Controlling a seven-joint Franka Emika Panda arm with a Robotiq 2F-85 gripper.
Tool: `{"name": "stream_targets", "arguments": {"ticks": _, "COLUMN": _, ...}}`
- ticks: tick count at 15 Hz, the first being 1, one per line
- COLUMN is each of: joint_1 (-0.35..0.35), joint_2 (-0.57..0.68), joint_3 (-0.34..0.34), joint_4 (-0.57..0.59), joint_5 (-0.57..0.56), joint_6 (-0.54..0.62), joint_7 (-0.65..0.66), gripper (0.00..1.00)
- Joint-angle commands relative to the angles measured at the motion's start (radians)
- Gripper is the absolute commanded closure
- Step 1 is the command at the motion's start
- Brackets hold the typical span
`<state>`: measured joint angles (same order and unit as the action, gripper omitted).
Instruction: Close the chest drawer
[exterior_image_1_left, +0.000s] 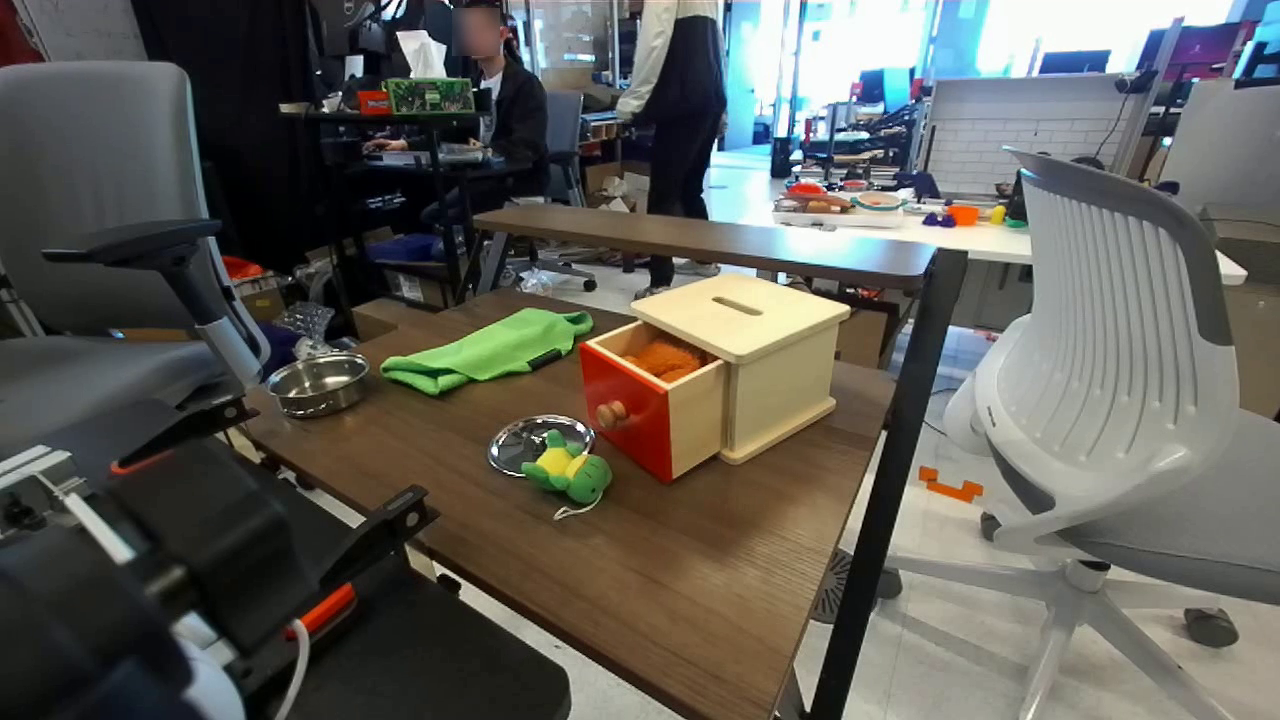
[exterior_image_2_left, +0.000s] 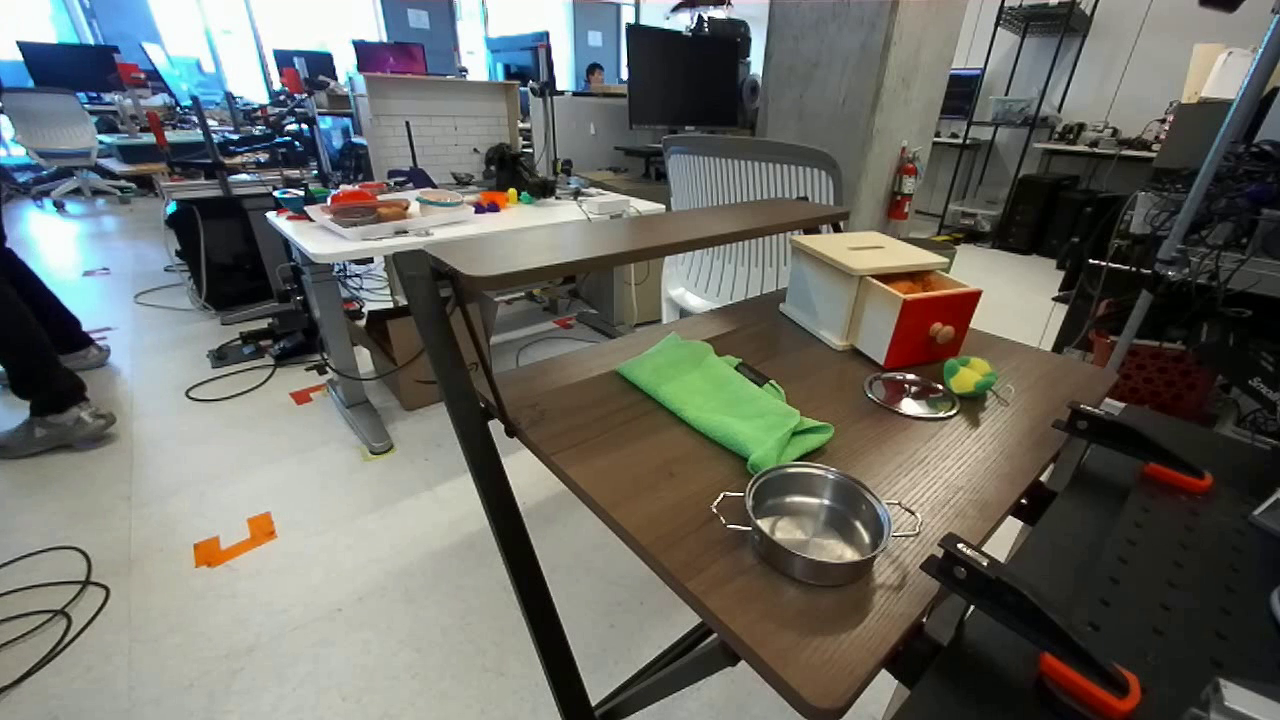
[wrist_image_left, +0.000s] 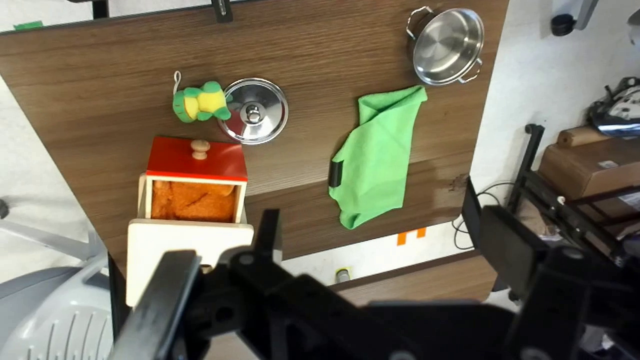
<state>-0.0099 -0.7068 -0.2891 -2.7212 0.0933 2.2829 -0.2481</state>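
Note:
The chest drawer has a red-orange front with a round wooden knob. It stands pulled out of the light-wood chest, and an orange fuzzy thing shows inside. Drawer and chest show in the same state in the other exterior picture. In the wrist view the drawer is at left, its front toward the top of the picture; part of the chest top is hidden by a finger. My gripper is open, with nothing between its fingers, well apart from the drawer. It is out of both exterior views.
A metal lid and a green-yellow plush turtle lie before the drawer front. A green cloth and a steel pot are farther along the table. A raised shelf runs along one long side of the table.

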Motion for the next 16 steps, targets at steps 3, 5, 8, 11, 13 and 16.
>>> {"name": "stream_targets", "arguments": {"ticks": 3, "joint_1": 0.047, "joint_2": 0.372, "joint_3": -0.015, "joint_4": 0.200, "joint_5": 0.035, "joint_6": 0.062, "joint_7": 0.099, "gripper": 0.00}}
{"name": "stream_targets", "arguments": {"ticks": 5, "joint_1": 0.045, "joint_2": 0.496, "joint_3": -0.019, "joint_4": 0.264, "joint_5": 0.044, "joint_6": 0.066, "joint_7": 0.115, "gripper": 0.00}}
{"name": "stream_targets", "arguments": {"ticks": 8, "joint_1": -0.032, "joint_2": 0.632, "joint_3": 0.041, "joint_4": 0.316, "joint_5": 0.046, "joint_6": 0.096, "joint_7": 0.128, "gripper": 0.00}}
{"name": "stream_targets", "arguments": {"ticks": 11, "joint_1": -0.078, "joint_2": 0.738, "joint_3": 0.056, "joint_4": 0.335, "joint_5": 0.004, "joint_6": 0.155, "joint_7": 0.153, "gripper": 0.00}}
{"name": "stream_targets", "arguments": {"ticks": 13, "joint_1": -0.101, "joint_2": 0.786, "joint_3": 0.061, "joint_4": 0.332, "joint_5": -0.027, "joint_6": 0.183, "joint_7": 0.158, "gripper": 0.00}}
{"name": "stream_targets", "arguments": {"ticks": 16, "joint_1": -0.122, "joint_2": 0.853, "joint_3": 0.066, "joint_4": 0.334, "joint_5": -0.052, "joint_6": 0.235, "joint_7": 0.155, "gripper": 0.00}}
